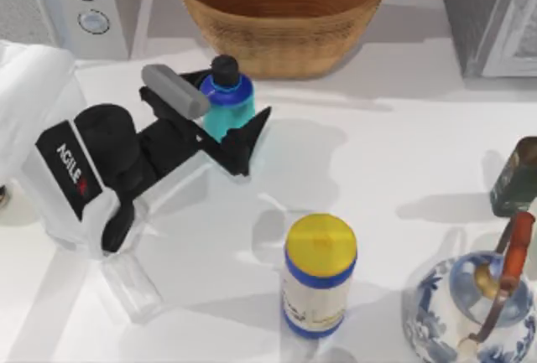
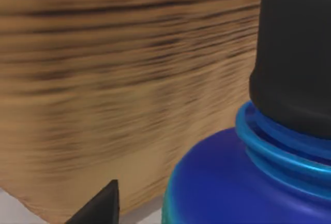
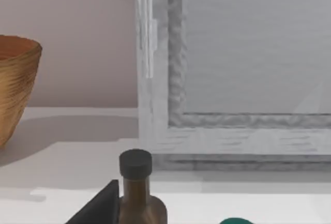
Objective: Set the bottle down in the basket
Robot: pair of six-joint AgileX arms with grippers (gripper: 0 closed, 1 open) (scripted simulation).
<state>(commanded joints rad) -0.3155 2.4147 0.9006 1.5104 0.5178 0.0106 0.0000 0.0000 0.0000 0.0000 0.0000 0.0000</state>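
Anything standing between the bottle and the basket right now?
No. In the top view, just bare table separates the bottle, flanked by the left tool, from the basket.

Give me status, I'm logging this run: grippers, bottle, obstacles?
Left gripper around bottle, fingers either side of its body. Bottle upright, just short of basket, not in yet. Basket wall directly ahead; must lift over rim.

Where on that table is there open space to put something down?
Open tabletop lies between the basket, the yellow-lidded canister and the dark bottle. It is crowded near the teal bottle, which sits between the left pincer fingers.
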